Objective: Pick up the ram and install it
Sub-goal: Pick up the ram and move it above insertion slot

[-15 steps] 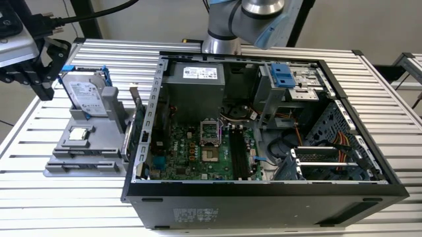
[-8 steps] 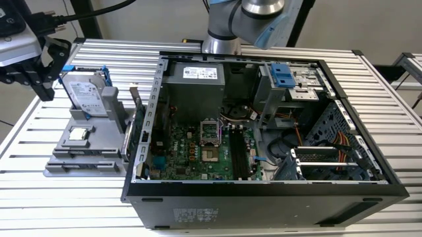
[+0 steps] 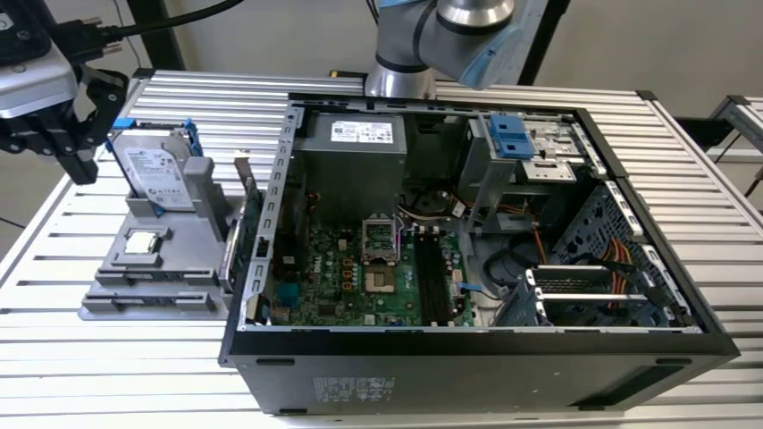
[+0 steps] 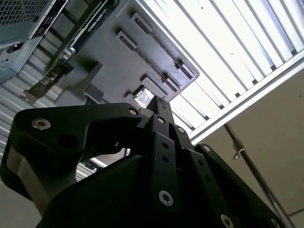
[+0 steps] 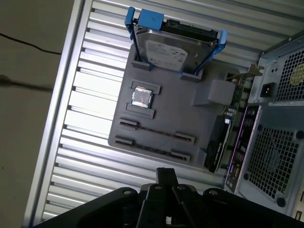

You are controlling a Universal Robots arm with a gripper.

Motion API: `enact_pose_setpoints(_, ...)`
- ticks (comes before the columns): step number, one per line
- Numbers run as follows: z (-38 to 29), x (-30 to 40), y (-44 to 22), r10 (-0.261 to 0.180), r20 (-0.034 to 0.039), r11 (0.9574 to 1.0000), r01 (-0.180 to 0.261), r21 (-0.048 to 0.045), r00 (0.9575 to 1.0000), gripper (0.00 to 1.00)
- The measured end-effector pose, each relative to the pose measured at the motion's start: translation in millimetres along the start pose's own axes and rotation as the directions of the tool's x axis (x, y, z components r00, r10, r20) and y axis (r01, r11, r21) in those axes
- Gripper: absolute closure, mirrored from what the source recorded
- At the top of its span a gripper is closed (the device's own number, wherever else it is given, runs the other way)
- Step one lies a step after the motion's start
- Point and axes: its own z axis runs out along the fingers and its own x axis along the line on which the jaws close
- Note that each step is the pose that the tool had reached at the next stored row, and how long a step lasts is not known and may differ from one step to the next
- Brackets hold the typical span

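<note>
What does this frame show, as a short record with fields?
hand: shut, empty, above the table near the holder
ram: apparently on edge in a holder slot, untouched
drive: upright in the holder
case: open, on the table beside the holder
task state: ram not yet picked up

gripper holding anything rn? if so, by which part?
Nothing. The gripper is shut with nothing between its tips, near the gray holder, where the ram appears to sit in its slot.

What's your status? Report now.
Gripper shut, above the grey holder. Ram edge-on in its slot, untouched. Nothing between them.
</note>
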Motion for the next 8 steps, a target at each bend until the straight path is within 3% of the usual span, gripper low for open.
enact_pose_setpoints(8,0.0,0.0,0.0,-0.022,-0.0051,0.9996,0.022,0.0178,0.9997,1.0)
